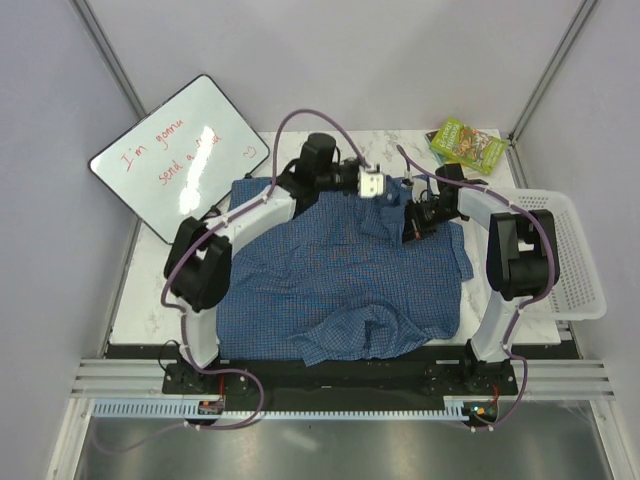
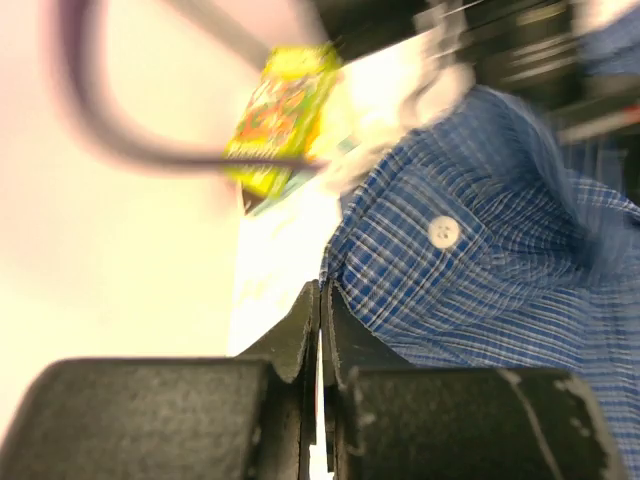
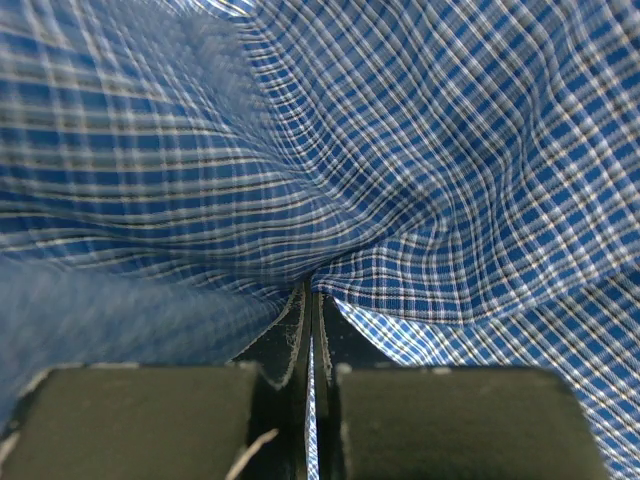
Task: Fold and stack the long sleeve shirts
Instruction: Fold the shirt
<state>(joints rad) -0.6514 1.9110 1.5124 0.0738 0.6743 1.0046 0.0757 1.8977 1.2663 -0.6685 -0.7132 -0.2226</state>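
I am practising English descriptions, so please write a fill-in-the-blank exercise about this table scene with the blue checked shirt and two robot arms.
The white mesh plastic basket stands at the ___ edge of the marble table.
The rectangular whiteboard carries ___ handwriting.
A white button on the blue finely checked cloth shirt shows in the ___ wrist view.
The right gripper is shut on the ___.
Missing words: right; red; left; shirt.

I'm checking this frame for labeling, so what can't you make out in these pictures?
Left wrist: blur smears print on the green book; whether the left gripper pinches the shirt is unclear.
Right wrist: shirt around the right gripper hides the table.
Top: each wrist covers its own jaws.
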